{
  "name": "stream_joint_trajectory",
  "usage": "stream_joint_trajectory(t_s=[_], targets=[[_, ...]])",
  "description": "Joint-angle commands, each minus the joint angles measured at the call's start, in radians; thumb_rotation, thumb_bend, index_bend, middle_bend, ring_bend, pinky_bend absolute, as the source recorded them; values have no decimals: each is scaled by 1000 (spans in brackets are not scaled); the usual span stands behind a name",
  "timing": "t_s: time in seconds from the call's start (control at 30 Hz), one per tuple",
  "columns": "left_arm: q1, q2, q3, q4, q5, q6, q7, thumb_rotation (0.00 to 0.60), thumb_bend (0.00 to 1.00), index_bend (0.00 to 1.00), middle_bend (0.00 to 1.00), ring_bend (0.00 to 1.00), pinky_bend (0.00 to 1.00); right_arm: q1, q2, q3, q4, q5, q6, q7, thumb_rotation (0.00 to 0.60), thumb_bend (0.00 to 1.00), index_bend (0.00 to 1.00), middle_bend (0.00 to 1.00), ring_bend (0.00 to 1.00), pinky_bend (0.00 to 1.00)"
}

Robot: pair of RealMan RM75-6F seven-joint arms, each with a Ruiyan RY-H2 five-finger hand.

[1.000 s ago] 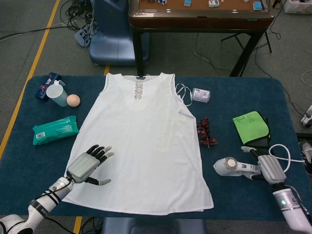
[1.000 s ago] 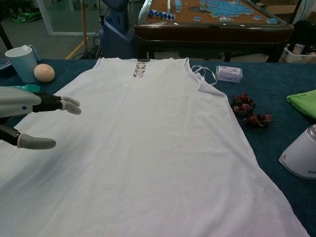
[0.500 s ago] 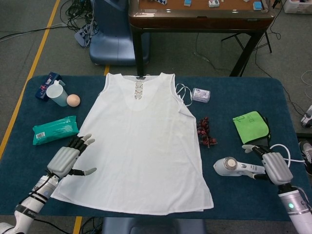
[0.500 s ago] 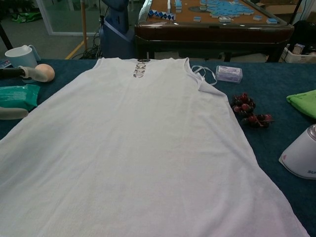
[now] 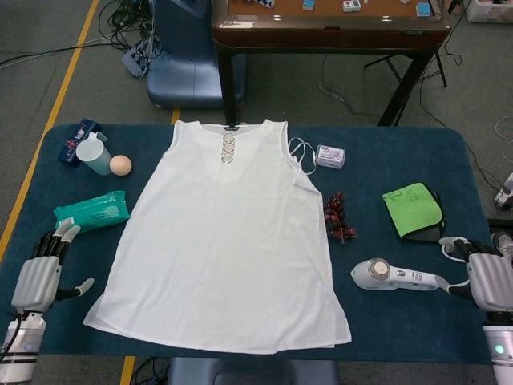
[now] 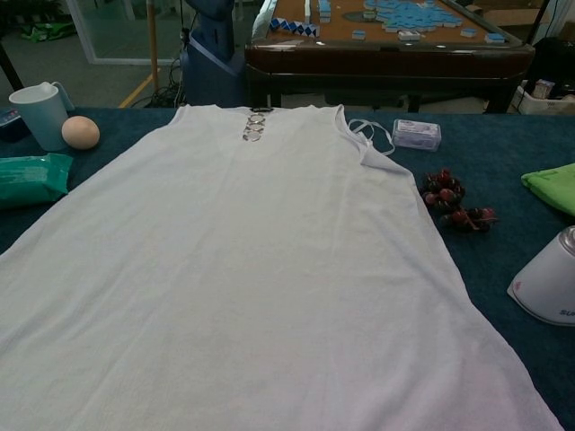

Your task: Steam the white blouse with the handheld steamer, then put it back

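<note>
The table, covered in dark blue, carried everything. The white blouse lay flat across its middle, neckline toward the far edge and hem close to the near edge. The handheld steamer lay on its side near the right end of the near edge, head pointing toward the blouse but apart from it. The right hand sat at the right edge, just beside the steamer's handle end, fingers spread and released, holding nothing. The left hand hovered at the near left corner, off the blouse, fingers likewise apart and empty. A green cloth lay toward the right edge, a teal wipes pack toward the left. A pale cup and an egg stood at the far left corner. Dark grapes rested just beside the blouse's right side.
</note>
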Motion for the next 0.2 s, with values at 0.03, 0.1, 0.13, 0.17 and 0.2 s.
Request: stream_joint_trajectory(t_s=[0.03, 0.1, 0.13, 0.17, 0.2], targets=[[44, -22, 17, 13, 17, 43, 14, 597, 130, 60, 0, 5, 0, -11, 5, 2, -16, 11, -1, -14, 600, 95, 345, 423, 324, 355], [62, -33, 17, 17, 27, 66, 12, 596, 130, 60, 0, 5, 0, -15, 5, 4, -24, 11, 1, -18, 600, 95, 348, 424, 324, 355], [72, -39, 16, 20, 33, 78, 7, 598, 130, 60, 0, 5, 0, -18, 5, 5, -28, 9, 3, -20, 600, 95, 349, 424, 324, 355], [78, -43, 14, 23, 37, 85, 4, 598, 130, 60, 0, 5, 0, -19, 5, 6, -31, 8, 4, -23, 600, 96, 349, 425, 324, 355], [82, -46, 13, 28, 43, 89, 0, 598, 130, 60, 0, 5, 0, -20, 5, 7, -34, 7, 5, -27, 600, 96, 350, 426, 325, 355]])
